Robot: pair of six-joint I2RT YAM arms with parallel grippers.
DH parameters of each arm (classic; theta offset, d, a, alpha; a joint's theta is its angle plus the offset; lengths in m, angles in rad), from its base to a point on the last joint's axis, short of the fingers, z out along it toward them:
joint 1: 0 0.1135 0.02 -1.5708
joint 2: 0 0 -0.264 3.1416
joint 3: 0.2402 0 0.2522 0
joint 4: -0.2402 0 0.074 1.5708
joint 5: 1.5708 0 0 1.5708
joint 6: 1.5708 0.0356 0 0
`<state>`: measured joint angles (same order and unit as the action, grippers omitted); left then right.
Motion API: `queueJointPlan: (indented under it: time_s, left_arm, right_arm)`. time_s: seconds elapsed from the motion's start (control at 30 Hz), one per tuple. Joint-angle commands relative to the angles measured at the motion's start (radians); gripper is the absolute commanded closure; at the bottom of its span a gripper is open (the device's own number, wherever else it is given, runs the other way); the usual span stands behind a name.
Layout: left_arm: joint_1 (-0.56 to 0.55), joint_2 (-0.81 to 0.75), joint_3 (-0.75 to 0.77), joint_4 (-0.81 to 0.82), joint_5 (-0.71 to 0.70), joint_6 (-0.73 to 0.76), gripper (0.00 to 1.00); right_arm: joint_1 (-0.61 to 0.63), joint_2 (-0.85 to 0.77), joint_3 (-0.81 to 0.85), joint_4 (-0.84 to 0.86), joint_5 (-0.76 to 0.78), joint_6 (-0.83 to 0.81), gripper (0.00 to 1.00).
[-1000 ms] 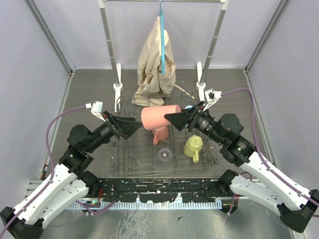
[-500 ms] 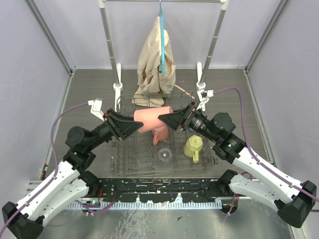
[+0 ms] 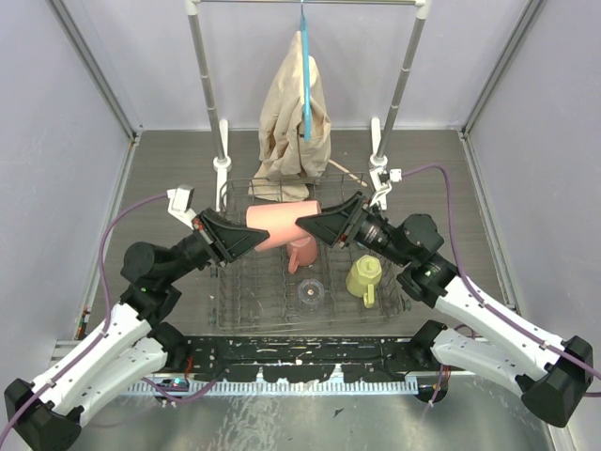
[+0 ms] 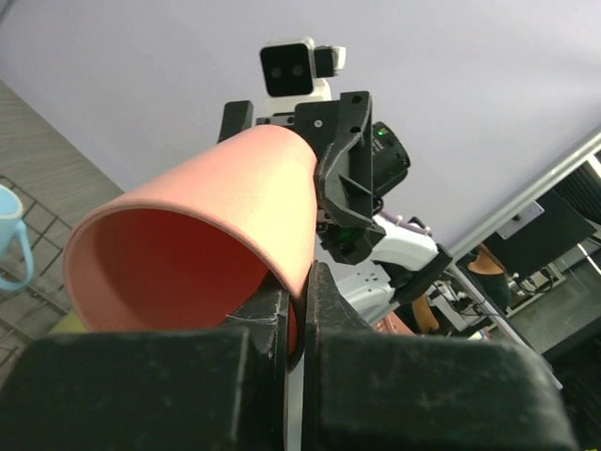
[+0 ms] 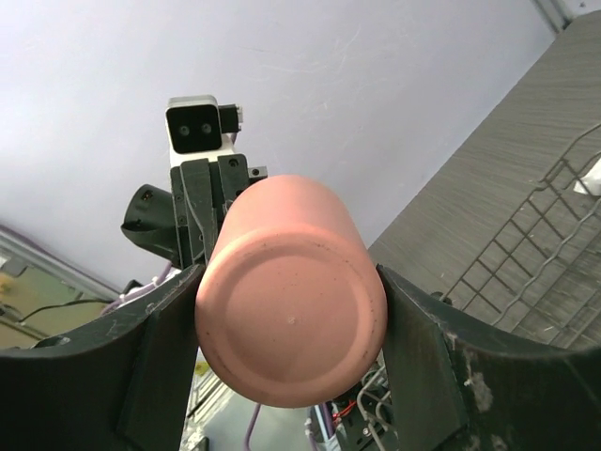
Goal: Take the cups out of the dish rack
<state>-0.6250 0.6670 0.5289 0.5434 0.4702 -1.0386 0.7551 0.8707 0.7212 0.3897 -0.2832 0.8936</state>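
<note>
Over the wire dish rack (image 3: 258, 296), left and right jaws clamp a smooth salmon-pink cup (image 3: 277, 225) sideways.

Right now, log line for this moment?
salmon-pink cup: held sideways above dish rack | left fingers: shut on its rim | right fingers: clamped around its base

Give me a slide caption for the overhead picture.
Left gripper and right gripper hold one pink cup from either end above the dish rack.
</note>
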Motion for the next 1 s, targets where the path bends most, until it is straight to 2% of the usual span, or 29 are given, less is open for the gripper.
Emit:
queueJointPlan:
  time_s: [0.0, 0.03, 0.07, 0.1, 0.13, 0.27, 0.43, 0.53, 0.7, 0.87, 0.97]
  left_arm:
    - [-0.004, -0.030, 0.003, -0.012, -0.005, 0.030, 1.00]
    - [-0.004, -0.039, 0.008, -0.028, -0.012, 0.033, 1.00]
    - [-0.003, -0.047, 0.010, -0.042, -0.020, 0.036, 1.00]
    - [-0.004, -0.058, 0.012, -0.054, -0.024, 0.040, 1.00]
    - [-0.004, -0.067, 0.017, -0.067, -0.031, 0.046, 1.00]
    - [-0.004, -0.111, 0.048, -0.150, -0.060, 0.088, 1.00]
    - [-0.003, -0.161, 0.114, -0.335, -0.123, 0.173, 1.00]
    - [-0.002, -0.176, 0.213, -0.557, -0.223, 0.266, 1.00]
    - [-0.002, -0.141, 0.411, -0.974, -0.574, 0.378, 1.00]
    - [-0.002, -0.050, 0.571, -1.257, -0.904, 0.391, 1.00]
    - [-0.002, 0.039, 0.663, -1.358, -1.037, 0.395, 1.00]
  right_arm:
    - [0.002, -0.005, -0.006, 0.059, -0.002, 0.003, 0.92]
    - [0.002, -0.009, -0.009, 0.056, 0.006, 0.002, 0.86]
    - [0.003, -0.015, -0.013, 0.050, 0.012, -0.001, 0.70]
    - [0.003, -0.022, -0.016, 0.042, 0.023, -0.004, 0.41]
    - [0.002, -0.029, -0.020, 0.033, 0.034, -0.005, 0.30]
    - [0.003, -0.064, -0.031, -0.009, 0.074, -0.030, 0.13]
    - [0.002, -0.114, -0.029, -0.097, 0.130, -0.089, 0.06]
    - [0.002, -0.148, -0.014, -0.178, 0.180, -0.134, 0.05]
    - [0.002, -0.217, 0.018, -0.350, 0.282, -0.232, 0.05]
    - [0.002, -0.301, 0.015, -0.445, 0.359, -0.298, 0.05]
    - [0.003, -0.331, 0.018, -0.485, 0.386, -0.326, 0.05]
